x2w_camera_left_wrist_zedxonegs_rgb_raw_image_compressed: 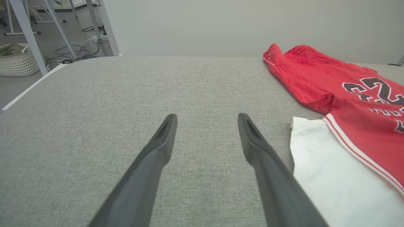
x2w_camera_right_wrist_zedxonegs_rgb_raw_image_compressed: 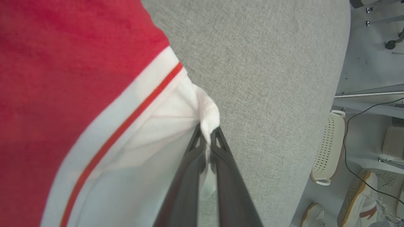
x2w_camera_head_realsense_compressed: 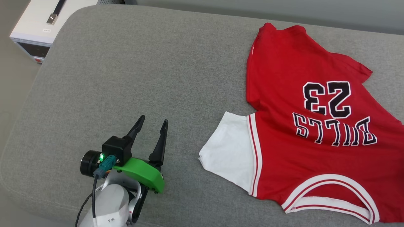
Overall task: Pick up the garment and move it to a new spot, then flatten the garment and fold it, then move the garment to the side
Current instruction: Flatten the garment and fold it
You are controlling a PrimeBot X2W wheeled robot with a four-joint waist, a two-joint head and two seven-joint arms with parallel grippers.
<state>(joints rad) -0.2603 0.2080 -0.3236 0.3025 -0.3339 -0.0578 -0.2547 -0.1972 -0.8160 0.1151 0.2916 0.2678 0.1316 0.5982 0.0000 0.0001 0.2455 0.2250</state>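
The garment (x2w_camera_head_realsense_compressed: 284, 94), a red jersey with white sleeves and black "BULLS 23" lettering, lies spread on the right of the grey cushion (x2w_camera_head_realsense_compressed: 142, 63), lettering up. One white sleeve (x2w_camera_head_realsense_compressed: 227, 151) points toward my left gripper (x2w_camera_head_realsense_compressed: 154, 123), which stands open over bare cushion, a short way left of the sleeve. In the left wrist view that gripper (x2w_camera_left_wrist_zedxonegs_rgb_raw_image_compressed: 206, 118) has nothing between its fingers, and the garment (x2w_camera_left_wrist_zedxonegs_rgb_raw_image_compressed: 315, 82) lies to their right. In the right wrist view my right gripper (x2w_camera_right_wrist_zedxonegs_rgb_raw_image_compressed: 208, 132) is shut on a pinch of the garment's other white sleeve (x2w_camera_right_wrist_zedxonegs_rgb_raw_image_compressed: 176, 113), beside the red body (x2w_camera_right_wrist_zedxonegs_rgb_raw_image_compressed: 63, 78).
A white box-shaped device (x2w_camera_head_realsense_compressed: 41, 28) stands on the floor past the cushion's far left corner. White perforated baskets (x2w_camera_right_wrist_zedxonegs_rgb_raw_image_compressed: 328, 148) and a pair of shoes (x2w_camera_right_wrist_zedxonegs_rgb_raw_image_compressed: 359, 201) sit on the floor beyond the cushion's edge. A woven basket (x2w_camera_left_wrist_zedxonegs_rgb_raw_image_compressed: 15, 61) and metal legs stand at far left.
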